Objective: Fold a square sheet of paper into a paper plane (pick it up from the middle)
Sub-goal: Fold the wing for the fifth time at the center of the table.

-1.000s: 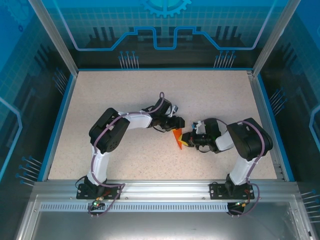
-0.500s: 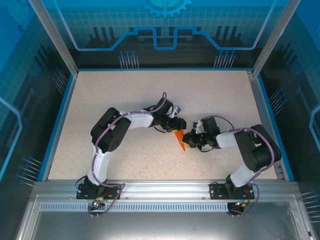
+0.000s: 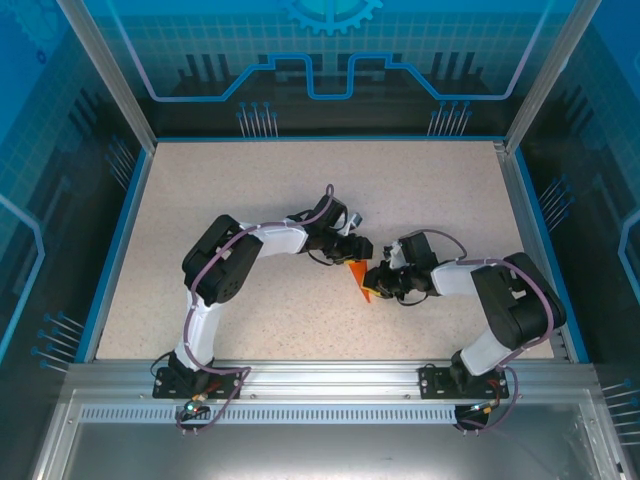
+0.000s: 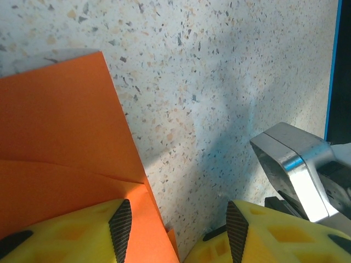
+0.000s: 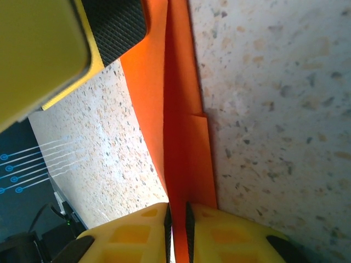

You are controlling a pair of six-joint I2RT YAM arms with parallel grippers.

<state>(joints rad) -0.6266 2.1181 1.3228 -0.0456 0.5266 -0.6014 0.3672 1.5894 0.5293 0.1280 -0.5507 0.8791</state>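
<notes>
No legible text or markings anywhere

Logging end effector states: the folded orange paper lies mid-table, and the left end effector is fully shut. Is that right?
Not quite. The left end effector is open: the left wrist view shows its fingers standing apart with bare table between them. The rest holds: the folded orange paper does lie mid-table.

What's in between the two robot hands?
Folded orange paper lies between the left gripper and the right gripper, as the top view shows. In the right wrist view it runs between that gripper's fingers.
</notes>
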